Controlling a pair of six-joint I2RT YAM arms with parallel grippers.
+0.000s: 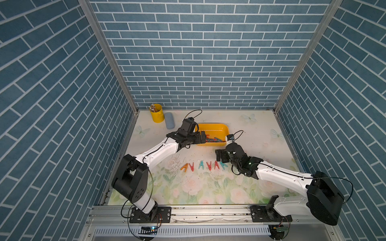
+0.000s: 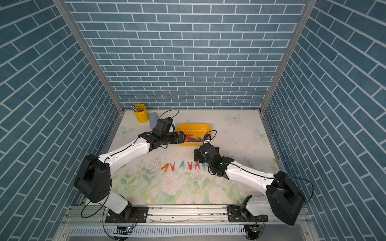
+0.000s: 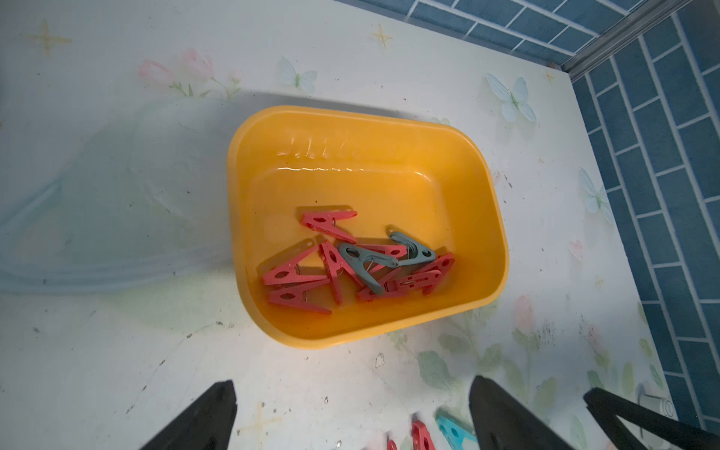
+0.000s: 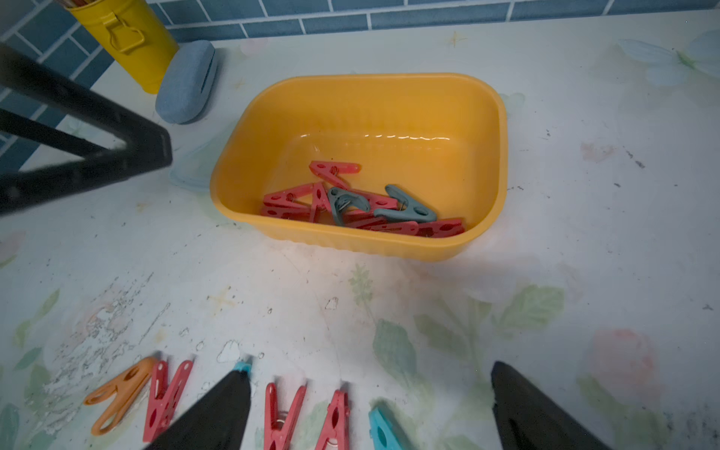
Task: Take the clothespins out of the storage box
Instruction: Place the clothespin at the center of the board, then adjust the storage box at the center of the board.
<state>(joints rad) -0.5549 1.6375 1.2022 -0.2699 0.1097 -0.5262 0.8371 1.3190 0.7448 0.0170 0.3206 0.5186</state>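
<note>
The yellow storage box (image 1: pixel 213 127) (image 2: pixel 194 126) sits mid-table. Several clothespins (image 3: pixel 296 272) (image 4: pixel 296 199), mostly red with two grey-teal, lie heaped in it. A row of clothespins (image 1: pixel 201 165) (image 2: pixel 182 165) lies on the table in front: orange (image 4: pixel 117 393), red and teal. My left gripper (image 1: pixel 203 137) (image 3: pixel 352 383) hovers open and empty by the box's left end. Above the right end of the row my right gripper (image 1: pixel 219 155) (image 4: pixel 372 370) is open, with red pegs and a teal peg (image 4: pixel 380 428) lying on the table between its fingers.
A yellow pencil cup (image 1: pixel 156 112) and a grey-blue case (image 1: pixel 170 123) stand at the back left. Blue brick walls close in three sides. The left gripper's finger (image 4: pixel 97 156) reaches into the right wrist view beside the box.
</note>
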